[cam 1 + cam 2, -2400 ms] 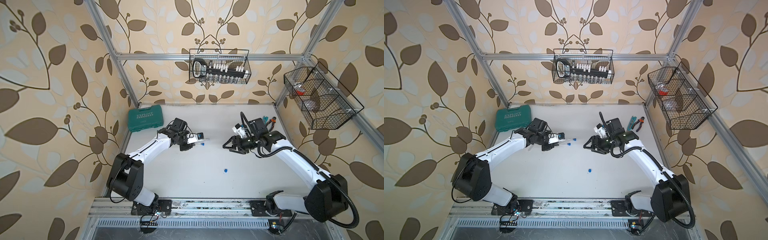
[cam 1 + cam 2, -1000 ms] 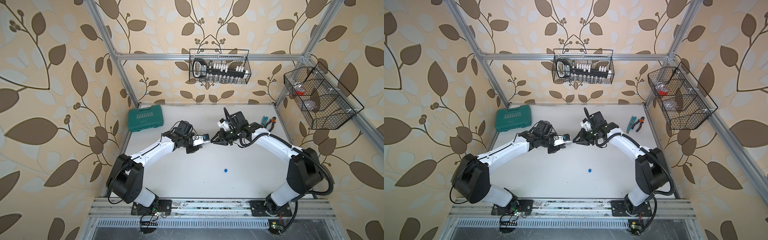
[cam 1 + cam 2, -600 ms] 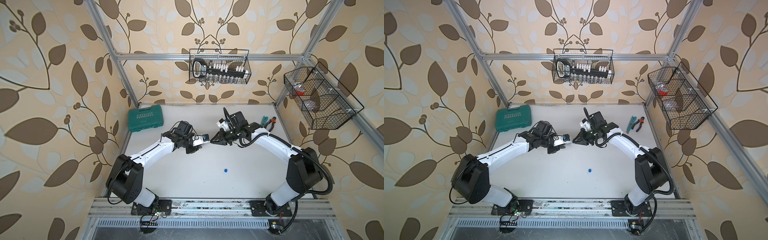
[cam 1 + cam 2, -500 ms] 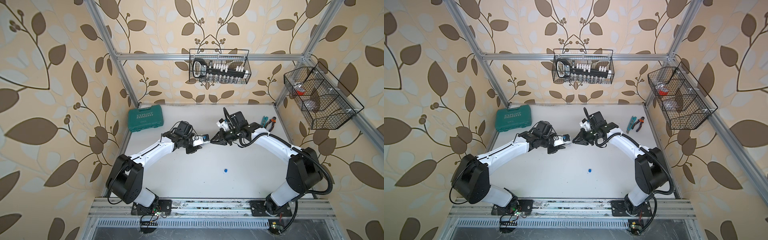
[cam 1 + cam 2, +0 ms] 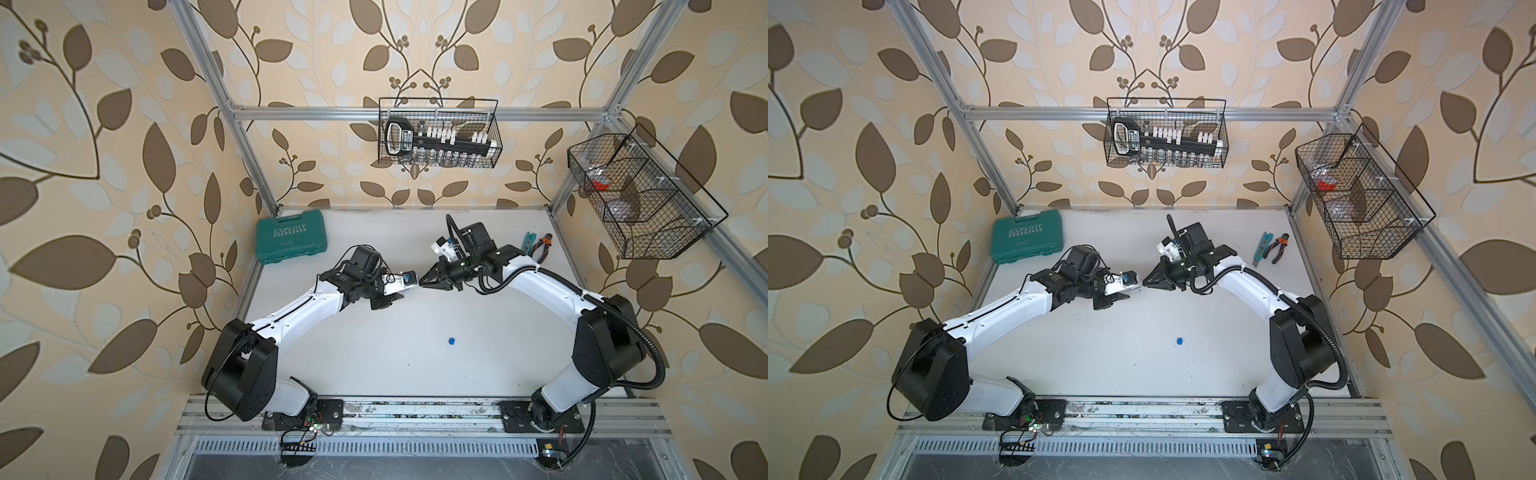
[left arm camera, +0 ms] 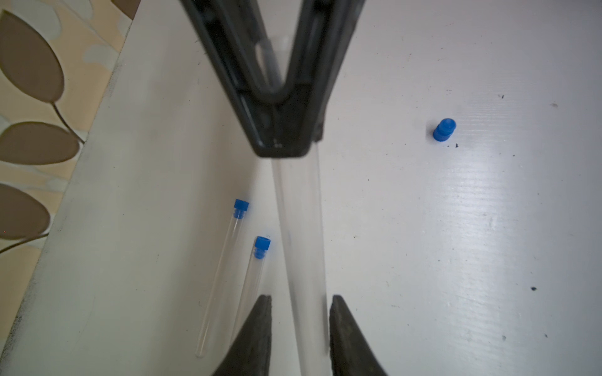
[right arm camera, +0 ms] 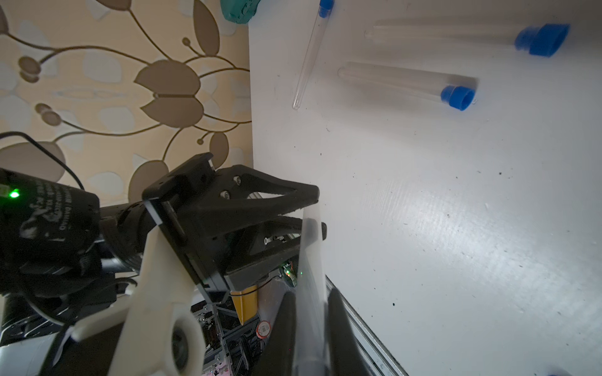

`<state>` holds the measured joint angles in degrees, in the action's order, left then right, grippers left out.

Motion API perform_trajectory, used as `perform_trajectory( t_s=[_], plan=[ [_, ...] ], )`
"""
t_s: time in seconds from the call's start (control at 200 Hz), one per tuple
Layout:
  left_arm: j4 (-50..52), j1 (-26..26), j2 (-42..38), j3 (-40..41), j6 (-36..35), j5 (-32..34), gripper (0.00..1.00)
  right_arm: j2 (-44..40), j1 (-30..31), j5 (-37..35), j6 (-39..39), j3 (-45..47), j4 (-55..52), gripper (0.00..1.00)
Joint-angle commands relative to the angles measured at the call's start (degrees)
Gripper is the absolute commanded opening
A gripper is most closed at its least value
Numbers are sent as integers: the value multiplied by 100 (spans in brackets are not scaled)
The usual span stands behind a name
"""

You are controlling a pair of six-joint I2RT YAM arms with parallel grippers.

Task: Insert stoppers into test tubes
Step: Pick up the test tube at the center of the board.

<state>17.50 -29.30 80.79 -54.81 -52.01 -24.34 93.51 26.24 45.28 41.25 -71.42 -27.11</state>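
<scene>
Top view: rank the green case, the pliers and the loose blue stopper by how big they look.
Largest to smallest: green case, pliers, loose blue stopper. The gaps are plain; none look alike.

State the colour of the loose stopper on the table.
Bright blue stopper; clearest in the left wrist view.

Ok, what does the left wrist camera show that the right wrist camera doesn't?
Left wrist only: a loose bright-blue plastic stopper, plainly seen. Right wrist only: the teal plastic case and a third stoppered clear tube. Both: the clear test tube gripped by the right gripper, the left gripper open around it, and two stoppered tubes.
</scene>
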Motion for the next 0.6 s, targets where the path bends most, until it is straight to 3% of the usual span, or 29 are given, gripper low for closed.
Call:
perform_trajectory(
  t_s=[0.0,0.19,0.595],
  plan=[
    [-151,-41,-215,80,95,-212,31,-113,14,220,135,-48,214,8],
    [-133,-41,-179,73,95,-211,31,-128,9,299,207,-48,308,8],
    [-132,-40,-245,40,94,-306,13,-117,-14,329,221,-21,322,8]
  ],
)
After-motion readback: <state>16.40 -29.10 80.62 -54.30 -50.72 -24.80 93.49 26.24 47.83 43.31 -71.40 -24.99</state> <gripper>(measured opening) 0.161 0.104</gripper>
